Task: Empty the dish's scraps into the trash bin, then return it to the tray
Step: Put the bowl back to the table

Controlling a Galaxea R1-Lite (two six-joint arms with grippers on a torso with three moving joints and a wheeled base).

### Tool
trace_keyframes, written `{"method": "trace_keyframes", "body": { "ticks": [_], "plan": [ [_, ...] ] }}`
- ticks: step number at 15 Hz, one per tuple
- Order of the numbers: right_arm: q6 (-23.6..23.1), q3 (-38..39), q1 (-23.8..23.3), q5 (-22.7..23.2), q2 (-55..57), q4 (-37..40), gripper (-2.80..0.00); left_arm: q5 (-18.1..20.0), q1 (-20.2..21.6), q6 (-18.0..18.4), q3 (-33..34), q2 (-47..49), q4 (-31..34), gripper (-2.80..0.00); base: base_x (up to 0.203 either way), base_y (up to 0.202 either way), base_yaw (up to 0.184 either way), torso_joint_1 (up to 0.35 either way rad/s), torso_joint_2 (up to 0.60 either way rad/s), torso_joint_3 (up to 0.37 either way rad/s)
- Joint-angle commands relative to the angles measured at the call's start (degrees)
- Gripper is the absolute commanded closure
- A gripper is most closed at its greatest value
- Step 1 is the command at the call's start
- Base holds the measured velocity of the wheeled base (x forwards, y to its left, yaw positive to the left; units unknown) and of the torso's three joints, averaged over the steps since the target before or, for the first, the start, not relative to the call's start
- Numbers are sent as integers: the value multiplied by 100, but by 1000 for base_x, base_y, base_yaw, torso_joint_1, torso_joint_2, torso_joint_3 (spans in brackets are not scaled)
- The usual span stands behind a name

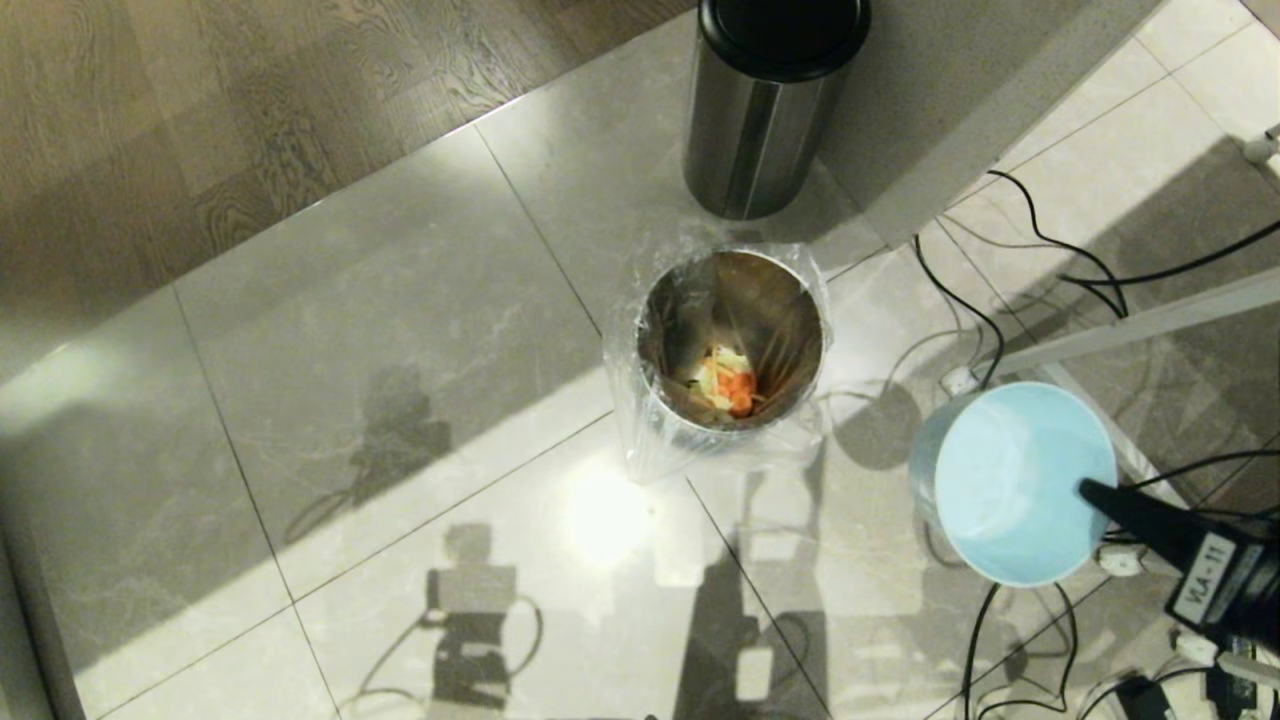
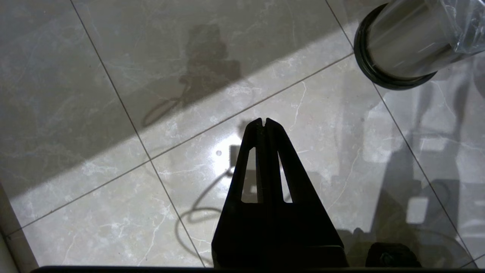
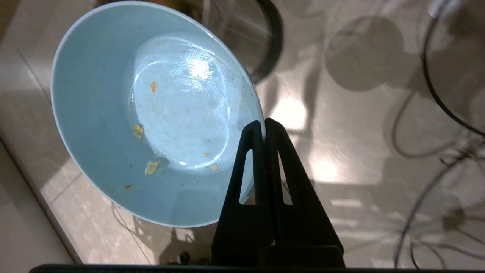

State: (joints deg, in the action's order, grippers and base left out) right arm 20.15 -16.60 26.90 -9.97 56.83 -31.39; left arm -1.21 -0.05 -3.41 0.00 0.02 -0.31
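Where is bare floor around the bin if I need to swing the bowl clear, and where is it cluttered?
Bare tile lies left of the trash bin and in front of it, toward the wood flooring. Crowded: the black-lidded bin stands close behind it, and cables cover the floor to its right, under the dish pinched in the right claw.

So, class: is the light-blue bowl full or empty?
Nearly empty: the light-blue bowl holds only crumbs; the carrot scraps lie in the trash bin.

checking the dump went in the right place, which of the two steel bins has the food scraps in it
The smaller open trash bin, lined with clear plastic, holds the scraps. The taller bin behind it has a closed black lid.
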Motion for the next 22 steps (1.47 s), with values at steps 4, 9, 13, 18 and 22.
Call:
{"method": "trace_keyframes", "body": {
  "ticks": [4, 9, 13, 18, 22],
  "plan": [
    [-394, 1637, -906, 659, -1352, -534, 0, -2, -4, -1, 0, 6, -5, 0, 0, 0, 0, 0, 0, 0],
    [-801, 1660, -1875, 896, -2169, 440, 0, -2, -4, -2, 0, 6, -5, 0, 0, 0, 0, 0, 0, 0],
    [-1643, 1660, -2665, 882, -3345, 2301, 0, -2, 0, -1, 0, 6, -5, 0, 0, 0, 0, 0, 0, 0],
    [-1904, 1660, -2768, 876, -4842, 2780, 0, -2, -3, -6, 0, 6, -5, 0, 0, 0, 0, 0, 0, 0],
    [-1815, 1660, -2691, 875, -5674, 2807, 0, -2, -4, -10, 0, 6, -5, 0, 0, 0, 0, 0, 0, 0]
  ]
}}
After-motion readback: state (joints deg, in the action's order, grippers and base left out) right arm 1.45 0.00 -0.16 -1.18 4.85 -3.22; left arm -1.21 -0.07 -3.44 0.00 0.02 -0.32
